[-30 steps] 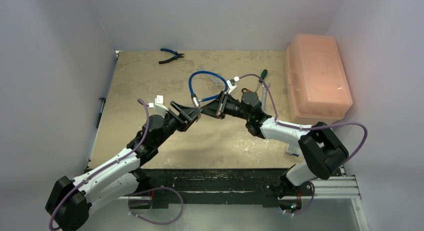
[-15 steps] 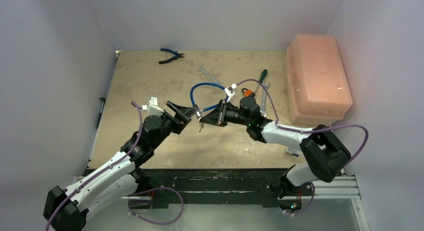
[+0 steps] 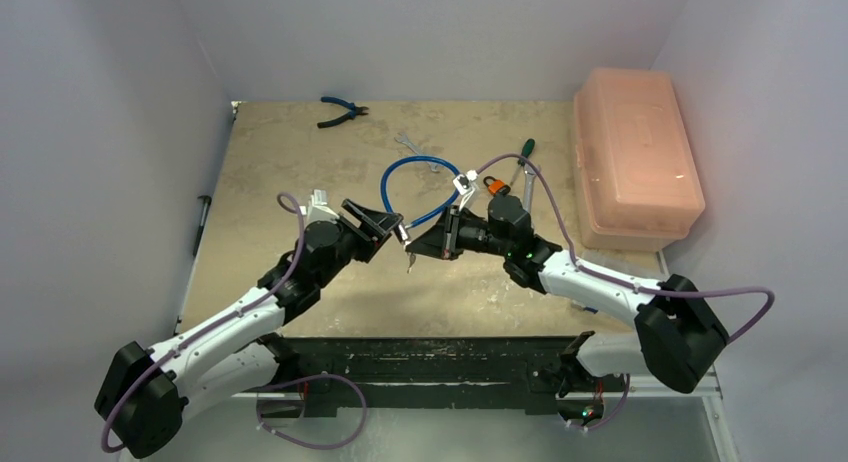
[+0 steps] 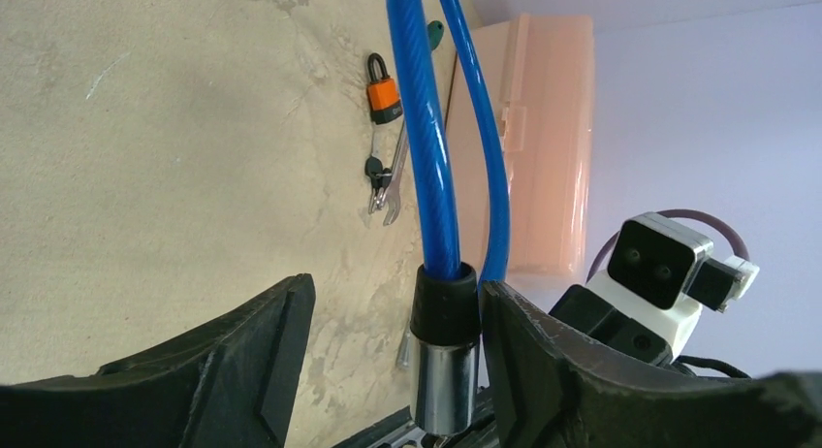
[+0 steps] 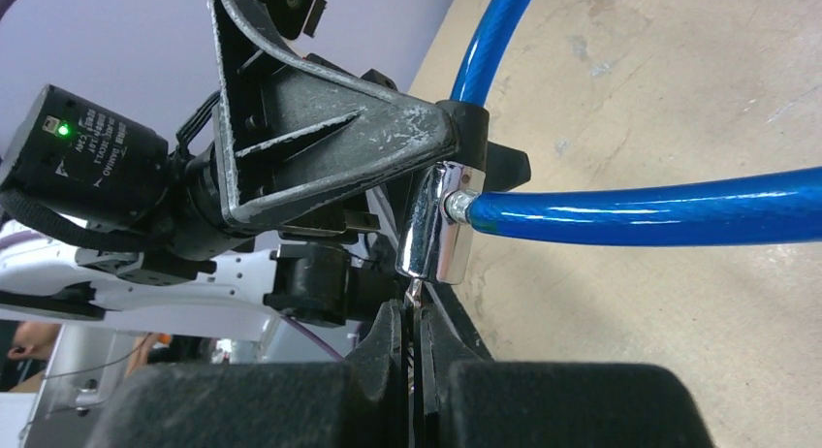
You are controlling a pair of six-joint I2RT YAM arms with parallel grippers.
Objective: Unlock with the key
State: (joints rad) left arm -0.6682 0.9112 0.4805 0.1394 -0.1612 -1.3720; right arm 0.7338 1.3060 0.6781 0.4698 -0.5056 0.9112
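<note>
A blue cable lock is held looped above the table, its chrome and black head lifted between the arms. In the left wrist view the head stands between my left gripper's open jaws. It is against the right finger, with a wide gap to the left finger. My right gripper is shut on the key, whose blade enters the chrome cylinder from below. In the top view the right gripper meets the left gripper at the head.
An orange padlock with keys, a wrench and a green-handled screwdriver lie behind the right arm. A pink lidded box stands at the right edge. Blue pliers lie at the back.
The right gripper and the lock head have shifted nearer to the front edge, dragging the cable loop. The right arm's elbow has moved out further to the right.
</note>
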